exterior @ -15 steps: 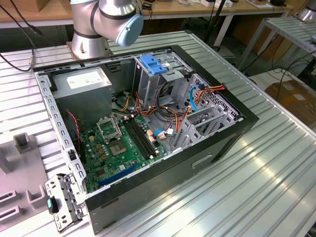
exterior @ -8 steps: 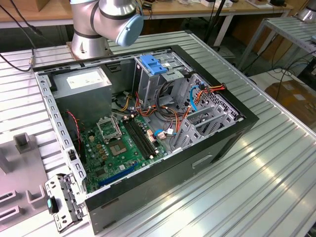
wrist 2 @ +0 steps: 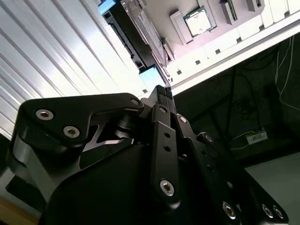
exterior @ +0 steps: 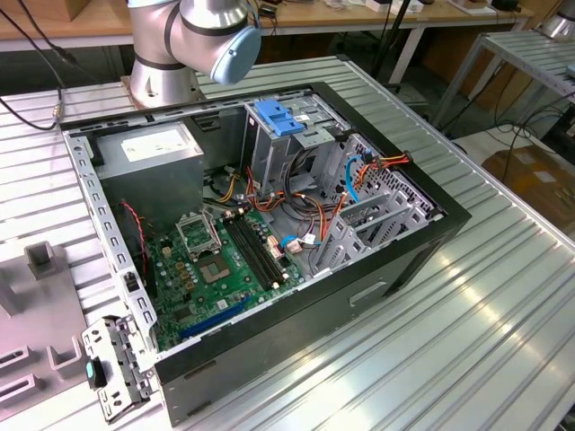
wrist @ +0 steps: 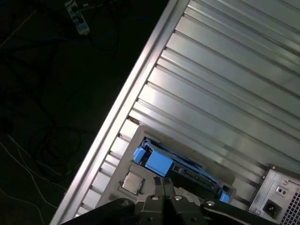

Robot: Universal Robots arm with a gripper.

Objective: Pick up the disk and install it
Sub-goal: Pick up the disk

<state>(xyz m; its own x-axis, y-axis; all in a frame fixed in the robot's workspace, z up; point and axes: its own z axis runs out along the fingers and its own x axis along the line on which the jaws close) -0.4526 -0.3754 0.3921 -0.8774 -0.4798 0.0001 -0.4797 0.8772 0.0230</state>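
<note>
The disk [wrist: 183, 169] is not in the case [wrist: 276, 197] yet. In the first wrist view I see it lying outside the case, seated in a grey tray [wrist: 123, 168] on the tabletop [wrist: 225, 84], with its blue rails at both ends and its dark edge between them. A chip [wrist: 132, 182] rests on the same tray, on the side of the disk away from the case, so the disk lies between chip and case.

My gripper [wrist: 164, 182] hangs over that tray, close by the disk. In both wrist views the jaws are pressed together with nothing between them, and I see no contact with the disk.

From the exterior view the case lies open on its side. Inside it a green board [exterior: 220, 260] covers the floor. A tall metal cage [exterior: 269, 153] with a blue latch [exterior: 278, 117] on top stands toward the far wall of the case, and a grey box [exterior: 148, 148] with a white sticker fills the corner nearest the arm [exterior: 202, 36]. Bundles of coloured cable run between the cage and the board.
</note>
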